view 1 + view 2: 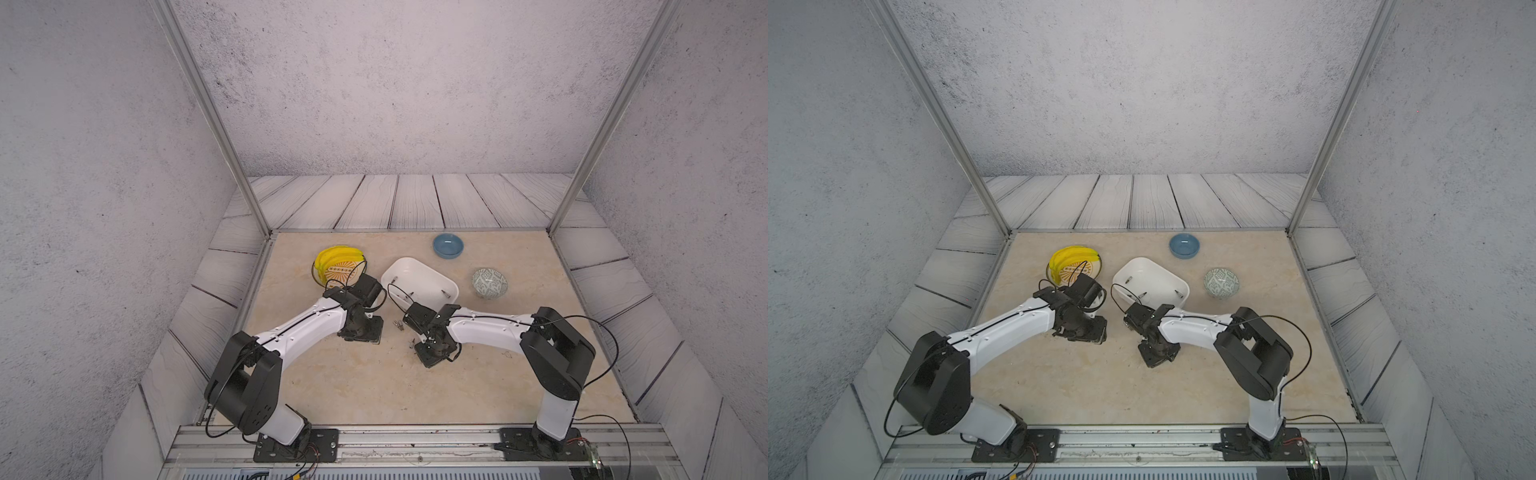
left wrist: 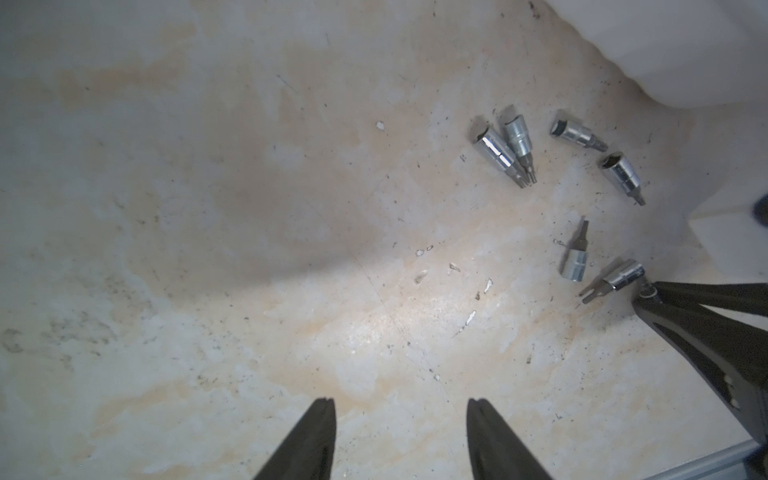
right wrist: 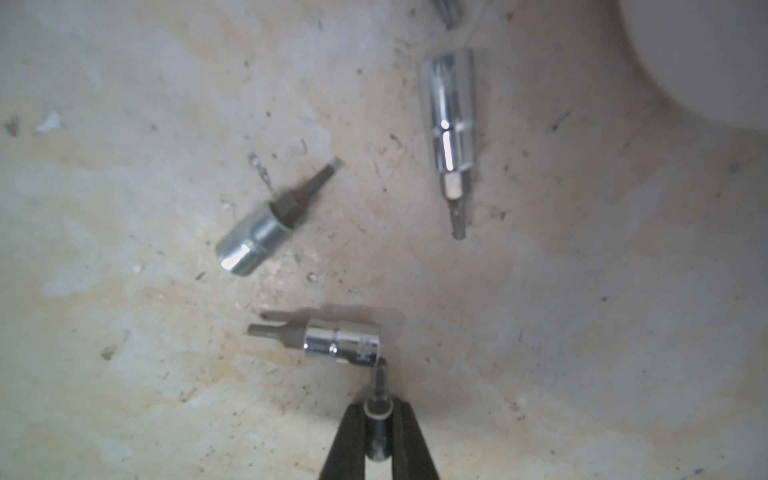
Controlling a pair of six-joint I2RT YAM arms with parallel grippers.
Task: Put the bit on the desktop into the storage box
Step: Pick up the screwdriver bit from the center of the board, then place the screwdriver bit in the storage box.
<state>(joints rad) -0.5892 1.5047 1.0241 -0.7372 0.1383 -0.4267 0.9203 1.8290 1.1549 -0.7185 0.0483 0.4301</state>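
Bits (image 2: 623, 176) lie loose on the surface (image 1: 374, 395) on the near side of the box (image 1: 428, 272): six show in the left wrist view, among them a touching pair (image 2: 505, 153). Nearest of all, the right claw (image 3: 377, 404) is pressed together on a seventh, the pinched bit (image 3: 376, 440), gripping its socket end. The dark tip of that one touches the socket end of a flat bit (image 3: 340, 344) lying beside it. Whether the pinched bit rests on the surface I cannot tell. The left claw (image 2: 400, 401) stands spread and empty above bare surface, on the near left of the box and apart from the loose ones. Inside the box three boxed bits (image 1: 409, 296) lie near its walls. Right of the box stands a patterned bowl (image 1: 489, 282), left of it a plate (image 1: 338, 274) bearing a yellow bunch (image 1: 332, 255), and beyond the box a blue bowl (image 1: 448, 245).
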